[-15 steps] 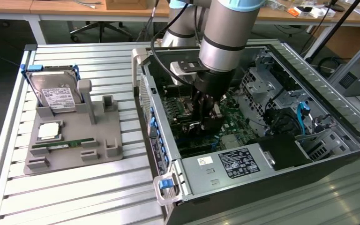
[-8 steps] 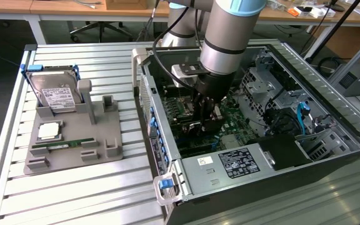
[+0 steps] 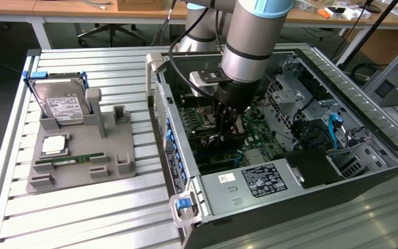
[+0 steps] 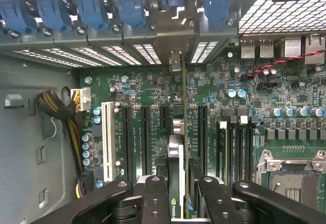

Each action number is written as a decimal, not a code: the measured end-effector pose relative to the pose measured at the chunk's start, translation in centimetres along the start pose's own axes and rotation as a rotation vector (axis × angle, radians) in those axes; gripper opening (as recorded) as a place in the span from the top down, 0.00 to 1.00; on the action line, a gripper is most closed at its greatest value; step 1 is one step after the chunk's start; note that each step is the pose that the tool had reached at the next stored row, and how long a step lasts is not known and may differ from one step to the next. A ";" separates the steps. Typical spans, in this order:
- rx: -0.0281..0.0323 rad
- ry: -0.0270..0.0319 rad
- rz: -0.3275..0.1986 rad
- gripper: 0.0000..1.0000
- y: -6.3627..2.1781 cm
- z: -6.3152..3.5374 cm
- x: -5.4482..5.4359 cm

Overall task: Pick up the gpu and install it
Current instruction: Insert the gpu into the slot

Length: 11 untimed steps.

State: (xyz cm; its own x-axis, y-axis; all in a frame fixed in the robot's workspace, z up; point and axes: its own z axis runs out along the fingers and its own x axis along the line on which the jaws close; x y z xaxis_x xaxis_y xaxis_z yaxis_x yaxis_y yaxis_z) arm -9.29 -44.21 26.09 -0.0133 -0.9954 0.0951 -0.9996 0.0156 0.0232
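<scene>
At the exterior view's left, a grey holder (image 3: 81,155) sits on the slatted table (image 3: 81,218), carrying a hard drive (image 3: 62,106) in a blue frame, a silver processor (image 3: 54,146) and a green memory stick (image 3: 70,160). Toward the centre of the frame, the arm reaches down into the open computer case (image 3: 268,197), its gripper (image 3: 228,134) low over the motherboard (image 3: 244,142). In the wrist view the gpu (image 4: 176,175) stands on edge between the black fingers (image 4: 155,198), which pinch it from both sides, its bracket reaching toward the rear slot openings (image 4: 175,61) above the expansion slots (image 4: 145,137).
</scene>
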 end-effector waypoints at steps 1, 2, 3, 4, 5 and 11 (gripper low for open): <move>0.0000 0.0000 0.000 0.73 0.00 0.00 0.0; 0.0000 0.0000 0.000 0.73 0.00 0.00 0.0; 0.0000 0.0000 0.000 0.73 0.00 0.00 0.0; 0.0000 0.0000 0.000 0.73 0.00 0.00 0.0; 0.0001 0.0000 0.000 0.73 0.00 0.00 0.0; 0.0002 0.0072 0.000 0.73 0.01 -0.03 -0.1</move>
State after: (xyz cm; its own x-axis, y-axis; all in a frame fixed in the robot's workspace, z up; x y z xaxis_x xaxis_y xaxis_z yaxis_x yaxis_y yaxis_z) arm -9.29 -44.15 26.11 -0.0134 -0.9947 0.1022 -0.9996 0.0159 0.0229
